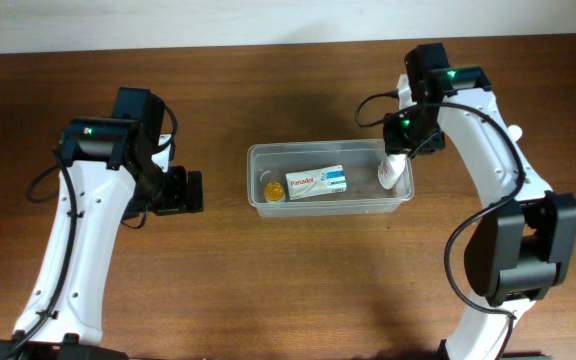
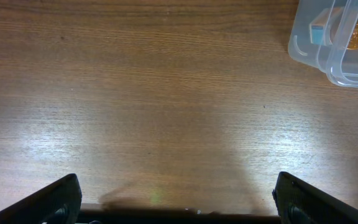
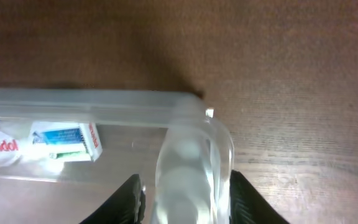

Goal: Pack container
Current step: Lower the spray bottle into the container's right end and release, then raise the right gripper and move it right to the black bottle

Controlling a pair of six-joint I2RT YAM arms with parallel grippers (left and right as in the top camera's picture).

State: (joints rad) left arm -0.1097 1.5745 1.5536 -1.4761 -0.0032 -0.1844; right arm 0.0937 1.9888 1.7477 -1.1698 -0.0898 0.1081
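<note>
Overhead straight down; wrists close, low (all share container (image 1: 318, 150)).

Brown wood-grain table (image 1: 288, 290) carried the lot; one clear plastic container (image 1: 318, 148) sat directly on it, about mid-table, flat on its base, long side running left-right; left wrist view caught its rounded corner resting on the wood; soft glare patches on tabletop.

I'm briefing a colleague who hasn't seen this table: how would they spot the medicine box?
Find the clear container on the wooden table. The box lies flat inside, between a round gold item at one end and a pale bottle at the other. It alone is rectangular, white with red lettering and a blue end.
</note>
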